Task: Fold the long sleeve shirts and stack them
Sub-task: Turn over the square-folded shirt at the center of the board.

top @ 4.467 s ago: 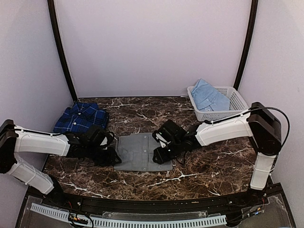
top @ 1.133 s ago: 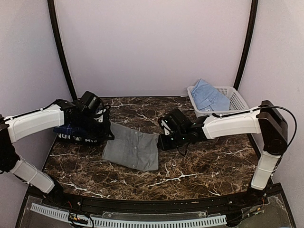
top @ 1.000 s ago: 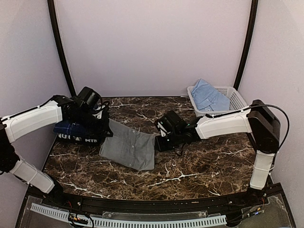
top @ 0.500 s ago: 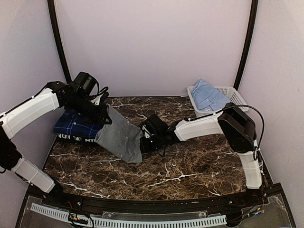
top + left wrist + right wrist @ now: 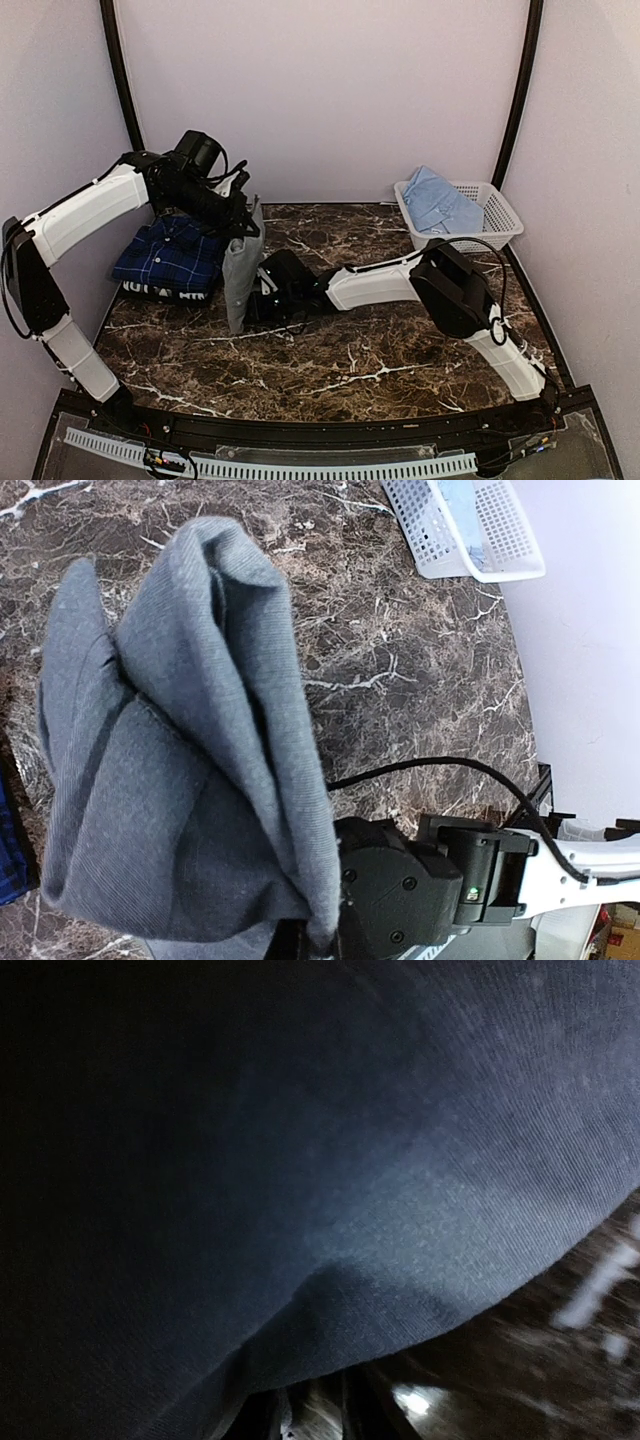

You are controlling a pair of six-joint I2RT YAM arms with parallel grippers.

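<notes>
Hanging left of centre beside the plaid shirt (image 5: 168, 256), the grey shirt (image 5: 240, 278) is pinched at its top by the raised left gripper (image 5: 241, 224), while the low, outstretched right gripper (image 5: 268, 297) at its hem is slightly open.

Buried in the top folds of the hanging grey shirt (image 5: 240, 278), tips of the left tool (image 5: 241, 226); lost behind its lower edge, those of the right tool (image 5: 263, 293), with dark, blurred cloth across most of the right wrist view.

Bunched grey shirt (image 5: 180, 760) hangs over the marble table (image 5: 400, 660)
</notes>
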